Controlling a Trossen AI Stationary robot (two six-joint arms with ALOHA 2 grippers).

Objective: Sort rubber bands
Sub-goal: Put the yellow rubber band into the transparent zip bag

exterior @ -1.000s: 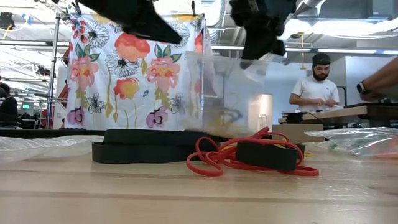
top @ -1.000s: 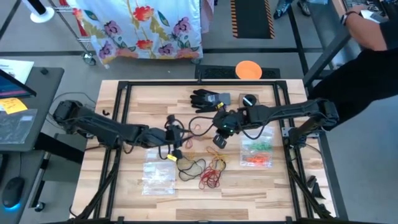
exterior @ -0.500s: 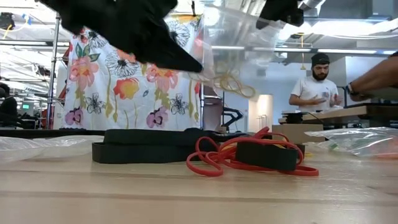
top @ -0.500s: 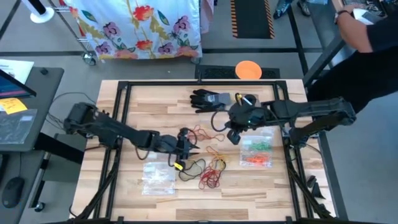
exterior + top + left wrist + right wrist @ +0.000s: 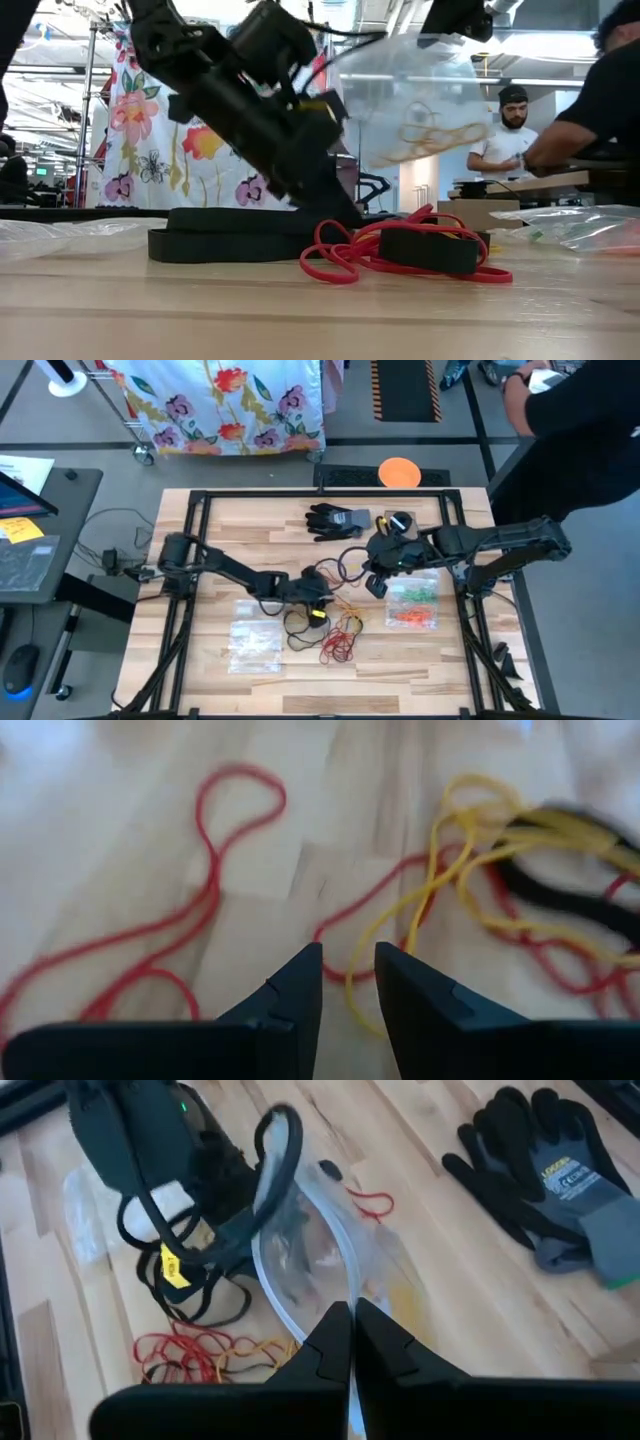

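While the right gripper [image 5: 350, 1342] holds a clear bag [image 5: 415, 110] up above the desk [image 5: 250, 520], jaws clamped on its rim, the left gripper [image 5: 347, 982] is low over the loose rubber bands [image 5: 338, 640] near the desk's middle, its jaws a little apart and holding nothing.

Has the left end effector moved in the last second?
Yes. In the high view the left end effector has travelled rightward along the table, away from the clear bag at the left and over the rubber bands.
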